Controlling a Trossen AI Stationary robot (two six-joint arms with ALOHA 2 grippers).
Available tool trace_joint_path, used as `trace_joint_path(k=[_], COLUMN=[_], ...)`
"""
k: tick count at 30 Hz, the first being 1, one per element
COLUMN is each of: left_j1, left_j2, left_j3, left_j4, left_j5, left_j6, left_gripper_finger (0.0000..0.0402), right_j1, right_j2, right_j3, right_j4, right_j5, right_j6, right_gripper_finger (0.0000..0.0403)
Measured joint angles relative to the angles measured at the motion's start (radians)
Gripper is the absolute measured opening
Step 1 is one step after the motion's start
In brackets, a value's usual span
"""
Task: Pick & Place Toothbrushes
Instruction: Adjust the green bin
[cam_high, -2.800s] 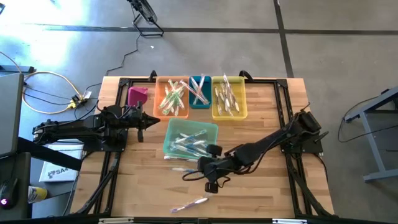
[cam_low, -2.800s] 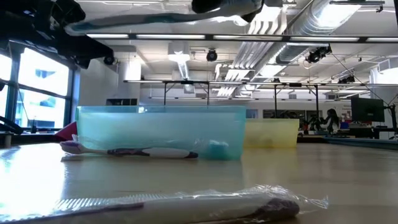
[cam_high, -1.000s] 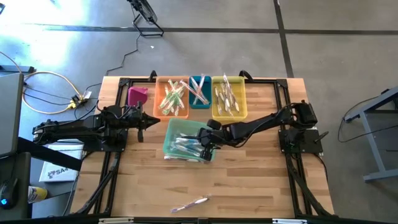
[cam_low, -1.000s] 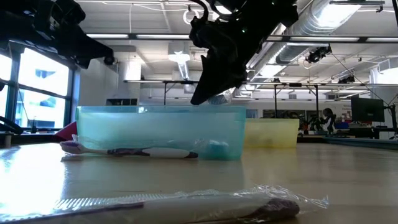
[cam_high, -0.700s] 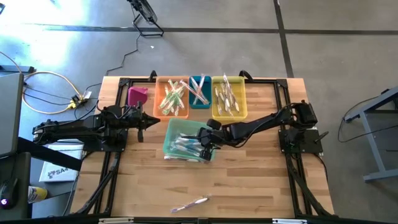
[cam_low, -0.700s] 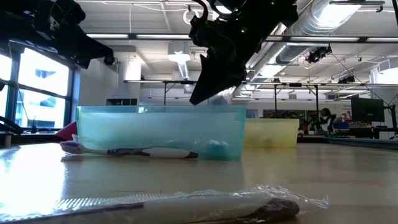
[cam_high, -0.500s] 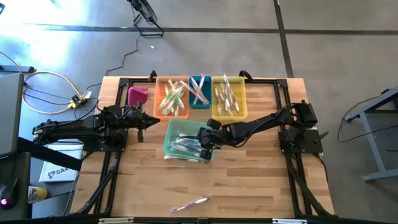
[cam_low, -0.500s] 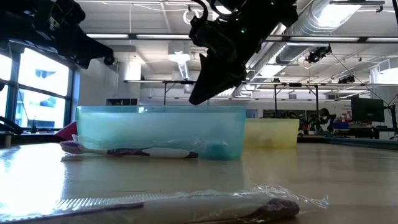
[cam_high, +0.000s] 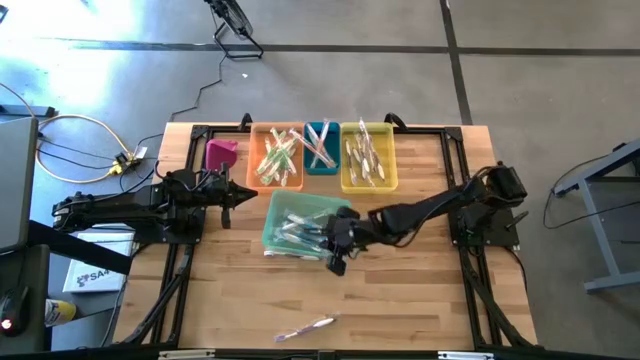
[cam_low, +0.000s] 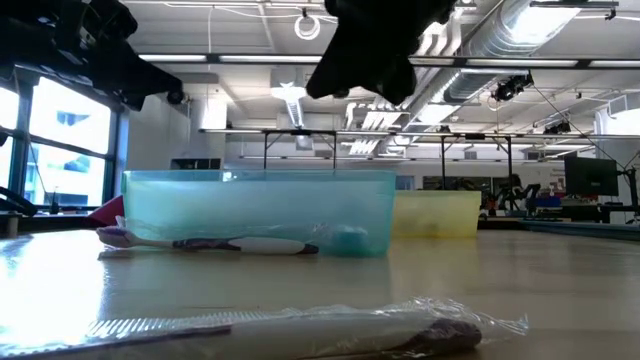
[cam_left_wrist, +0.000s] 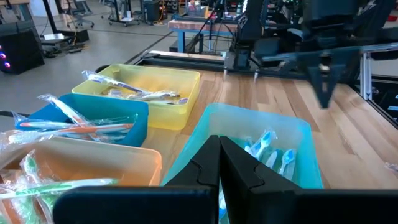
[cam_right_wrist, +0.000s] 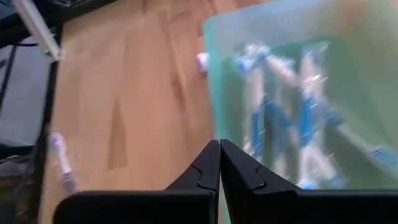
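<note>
Overhead and wrist views of the desk (cam_high: 420, 290). My right hand (cam_high: 337, 262) hangs above the near corner of the pale turquoise bin (cam_high: 275, 215), fingers (cam_right_wrist: 219, 163) pressed together and holding nothing. Directly beneath and ahead of this hand, several blue-accented toothbrushes (cam_right_wrist: 292, 118) lie inside that bin; one more lies on the wood just outside the bin's near wall (cam_low: 215, 244). A wrapped toothbrush with a purple accent (cam_high: 305, 328) lies alone on the desk, well apart from my right hand, toward the near edge; the low view shows it in its clear wrapper (cam_low: 300, 325). My left hand (cam_high: 245, 194) waits beside the turquoise bin's far left corner, its fingers (cam_left_wrist: 219, 165) likewise pressed together and empty. Beyond both hands stands a row of three bins: orange (cam_high: 259, 135) with green-accented brushes, small teal (cam_high: 320, 168) with orange and pink ones, yellow (cam_high: 392, 180) with pale ones. A magenta bin (cam_high: 220, 154) stands just beyond my left hand.
</note>
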Motion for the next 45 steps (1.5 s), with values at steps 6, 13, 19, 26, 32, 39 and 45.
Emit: trace_joint_path(k=[6,13,19,26,32,39,45], left_j1=[0.0,0.0,0.0,0.0,0.0,0.0,0.0], left_j2=[0.0,0.0,0.0,0.0,0.0,0.0,0.0], left_j3=[0.0,0.0,0.0,0.0,0.0,0.0,0.0], left_j4=[0.0,0.0,0.0,0.0,0.0,0.0,0.0], left_j5=[0.0,0.0,0.0,0.0,0.0,0.0,0.0], left_j6=[0.0,0.0,0.0,0.0,0.0,0.0,0.0], left_gripper_finger=[0.0,0.0,0.0,0.0,0.0,0.0,0.0], right_j1=[0.106,0.183,0.187,0.179,0.173,0.149,0.132], right_j2=[0.025,0.058,0.137,0.189,0.19,0.19,0.189], right_j3=[0.0,-0.003,-0.001,-0.001,-0.001,-0.001,-0.001], right_j4=[-0.03,-0.093,-0.109,-0.108,-0.11,-0.126,-0.127], right_j5=[0.112,0.228,0.227,0.288,0.396,0.45,0.469], right_j6=[0.124,0.267,0.341,0.391,0.395,0.418,0.418], right_gripper_finger=[0.0002,0.0002,0.0002,0.0002,0.0002,0.0002,0.0002])
